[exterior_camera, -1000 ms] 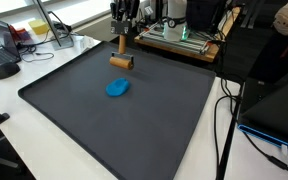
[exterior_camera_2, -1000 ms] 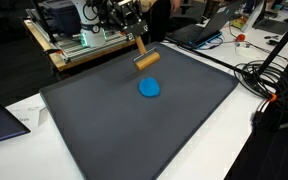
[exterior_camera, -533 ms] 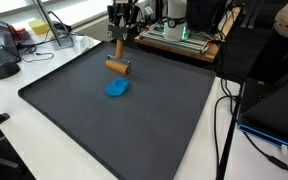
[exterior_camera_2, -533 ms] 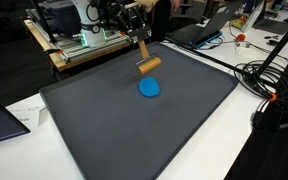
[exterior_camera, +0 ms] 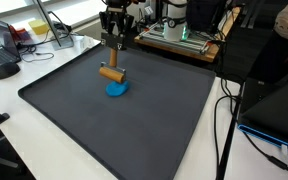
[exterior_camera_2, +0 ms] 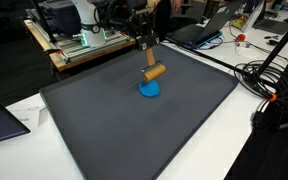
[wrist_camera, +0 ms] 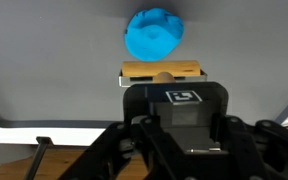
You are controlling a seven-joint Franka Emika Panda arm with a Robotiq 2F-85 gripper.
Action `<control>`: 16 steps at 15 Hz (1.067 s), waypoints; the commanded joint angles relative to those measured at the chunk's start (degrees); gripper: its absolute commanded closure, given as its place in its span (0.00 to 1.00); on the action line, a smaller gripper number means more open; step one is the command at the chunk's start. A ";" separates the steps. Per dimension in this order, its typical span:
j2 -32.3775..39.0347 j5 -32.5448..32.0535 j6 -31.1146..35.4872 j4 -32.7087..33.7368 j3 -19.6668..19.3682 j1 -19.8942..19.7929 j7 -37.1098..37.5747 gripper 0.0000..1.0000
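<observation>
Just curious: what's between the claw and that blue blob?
A wooden roller, held in the claw, with the blob right beneath it; clearest in an exterior view.

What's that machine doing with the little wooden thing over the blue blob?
A robot arm's hand is gripping a wooden roller by its handle. The roller hangs right at a blue lump of dough-like stuff, which lies on a big dark mat. Whether the roller and the lump touch is hard to tell from here.

Dark mat on white table, black cables alongside
</observation>
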 commanded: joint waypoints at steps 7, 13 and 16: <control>8.43 -7.28 -9.49 10.82 2.96 -3.11 5.46 0.77; 11.36 -6.50 -13.49 13.95 3.79 -2.99 3.03 0.77; 11.81 -6.51 -15.62 14.93 3.99 -3.26 1.56 0.77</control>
